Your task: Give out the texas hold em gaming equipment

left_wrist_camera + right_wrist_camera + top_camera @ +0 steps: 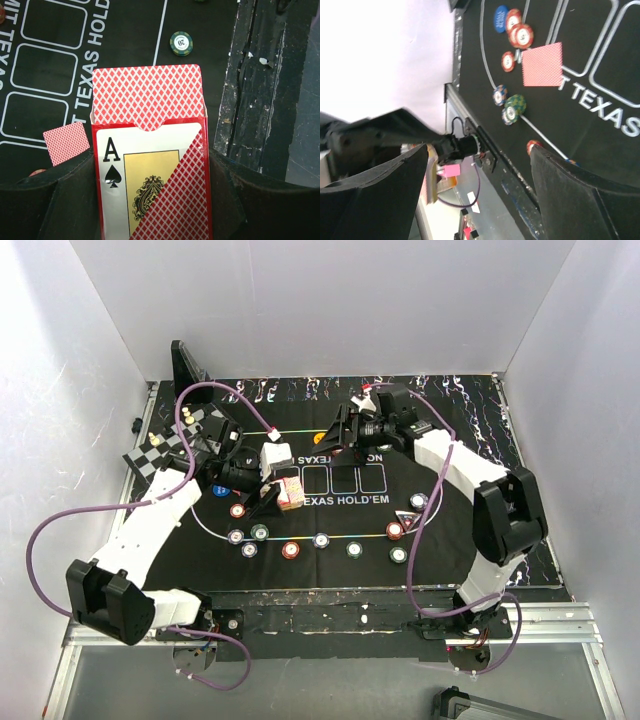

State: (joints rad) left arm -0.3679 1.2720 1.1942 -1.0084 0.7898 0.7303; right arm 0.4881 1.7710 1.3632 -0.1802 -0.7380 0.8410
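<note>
**Step in hand: dealing cards from the held pack.**

1. At the left edge of the top view a chessboard point(160, 452) sits off the black mat point(300, 575). I leave it out of the procedure.
2. Left of centre, the left gripper point(272, 488) is clamped on the card box point(150, 170). Its fingers press both long sides. The box mouth is open and the card stack point(147, 95) stands partly out of it, red backs up.
3. In the left wrist view one dealt card point(66, 143) lies face down on the mat at lower left, just beside the box and apart from it. A green chip point(181, 43) lies at top centre.
4. The chip row point(321, 540) is spread along the printed arc in the lower middle of the top view. I judge chip placement to be largely done.
5. Right of centre, the right gripper point(479, 155) hangs above the mat with its jaws wide and nothing between them.

**Next move, as I judge it:** bring the right gripper to the exposed end of the stack and pinch the top card only. Draw it out along the box axis while the left grip holds firm.
</note>
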